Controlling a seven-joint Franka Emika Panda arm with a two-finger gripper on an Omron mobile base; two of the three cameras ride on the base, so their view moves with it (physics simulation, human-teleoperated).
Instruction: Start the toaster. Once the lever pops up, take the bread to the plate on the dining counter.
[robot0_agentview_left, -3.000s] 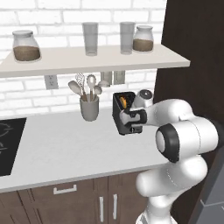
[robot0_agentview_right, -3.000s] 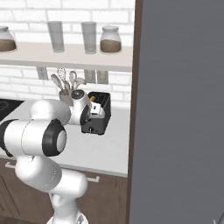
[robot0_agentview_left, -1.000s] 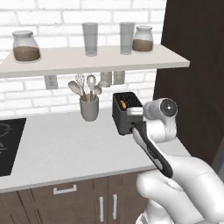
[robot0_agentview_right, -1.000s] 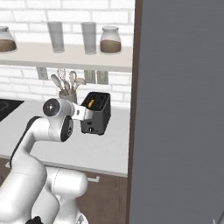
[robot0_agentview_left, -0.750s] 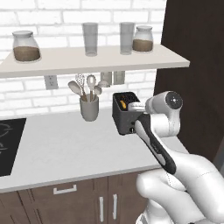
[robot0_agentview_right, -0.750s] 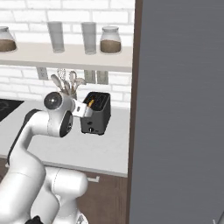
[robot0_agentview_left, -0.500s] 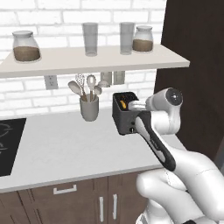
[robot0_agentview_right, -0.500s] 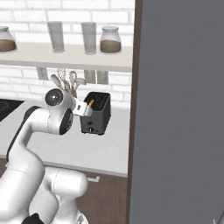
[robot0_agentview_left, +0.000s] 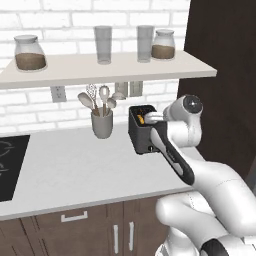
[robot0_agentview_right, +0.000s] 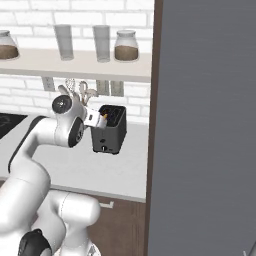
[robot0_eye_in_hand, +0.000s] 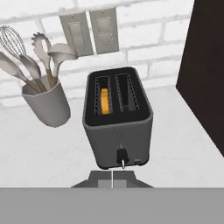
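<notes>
Grey and matte, the round utensil cup (robot0_eye_in_hand: 46, 104) stands at about nine o'clock of the hand view, with a wire whisk, a slotted spoon and pale ladles fanning from it. Behind it runs a glossy white brick wall with two flat metal socket plates (robot0_eye_in_hand: 89, 30) at twelve o'clock.

Moving right to the centre, the small boxy dark grey-black toaster (robot0_eye_in_hand: 118, 118) sits on the smooth pale worktop (robot0_eye_in_hand: 39, 151), its narrow end toward the camera. The lever knob (robot0_eye_in_hand: 122, 154) is low on that end, near six o'clock of the body. In its left slot sits the square slice of bread (robot0_eye_in_hand: 104, 101), showing only a golden orange crust edge. The right slot looks empty.

Just under the toaster's end, at six o'clock, the two-finger gripper (robot0_eye_in_hand: 112, 177) has its dark tips pressed together with nothing between them. In the left base view the white arm reaches in from four o'clock, with the hand beside the toaster's right side.

To my eye the starting step is done: closed fingertips have worked the lever. With the lever already low and the slice sunk, the press is finished. Next, I'd expect waiting for the pop, then opening the fingers and coming over the slot from above.

At three o'clock stands a tall dark brown panel (robot0_eye_in_hand: 208, 65), flat and dull.
</notes>
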